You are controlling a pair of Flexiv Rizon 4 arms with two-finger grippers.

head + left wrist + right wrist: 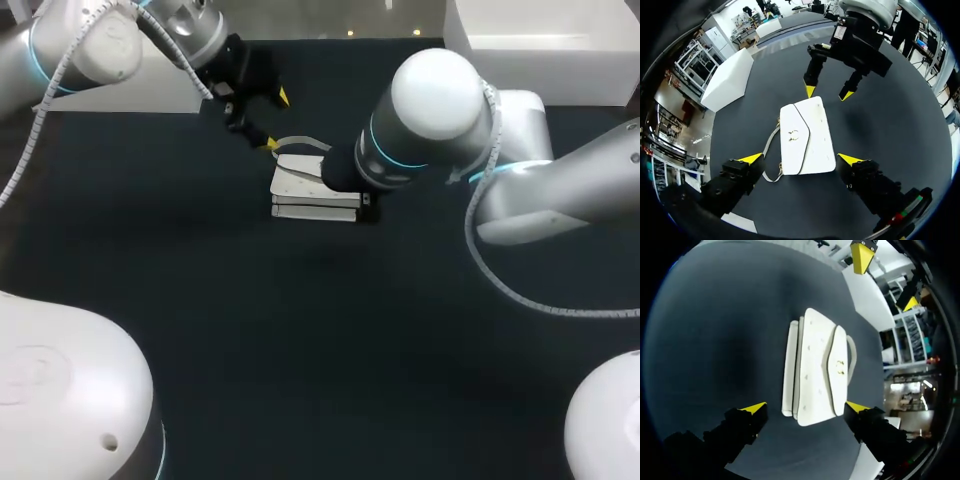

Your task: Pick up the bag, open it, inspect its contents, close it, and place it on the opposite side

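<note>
A white flap bag (312, 190) with a small gold clasp lies flat on the dark table (300, 330), its flap shut. Its thin strap (769, 150) loops out at one end. My left gripper (276, 121) hangs open over the strap end of the bag. In the left wrist view the bag (806, 140) lies ahead of and below my left gripper (801, 160), apart from both fingers. My right gripper (829, 93) is open above the bag's other end; in the head view its wrist hides it. The bag (815, 370) also lies untouched below my right gripper (806, 408).
A white box (140, 90) stands at the table's back left and another (540, 40) at the back right. Dark table stretches in front of the bag and to both sides.
</note>
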